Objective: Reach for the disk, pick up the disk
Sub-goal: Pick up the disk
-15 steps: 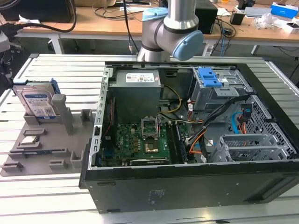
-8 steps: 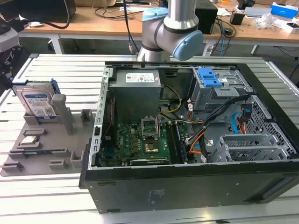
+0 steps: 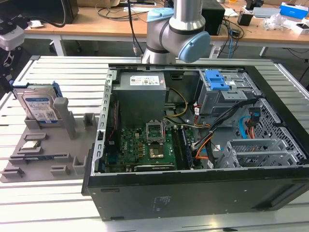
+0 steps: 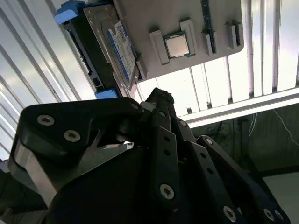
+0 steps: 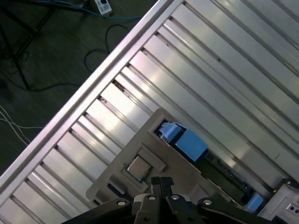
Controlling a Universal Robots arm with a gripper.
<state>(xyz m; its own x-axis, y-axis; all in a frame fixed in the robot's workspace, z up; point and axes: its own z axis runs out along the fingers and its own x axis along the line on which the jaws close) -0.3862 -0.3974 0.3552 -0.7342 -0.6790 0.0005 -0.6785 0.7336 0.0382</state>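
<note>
Standing on edge in the grey tray (image 3: 34, 162), the disk (image 3: 38, 104) (image 4: 119, 46) sits apart from the gripper (image 5: 161, 183), which is narrow, holding nothing.

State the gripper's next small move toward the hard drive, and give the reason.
Probably open the fingers first. In the first wrist view the gripper looks shut, its tips together, hanging apart from the flat silver-grey metal disk with the blue plastic bracket, which stands on edge in the grey plastic holder tray. Shut tips could not straddle the disk's upper edge.
</note>
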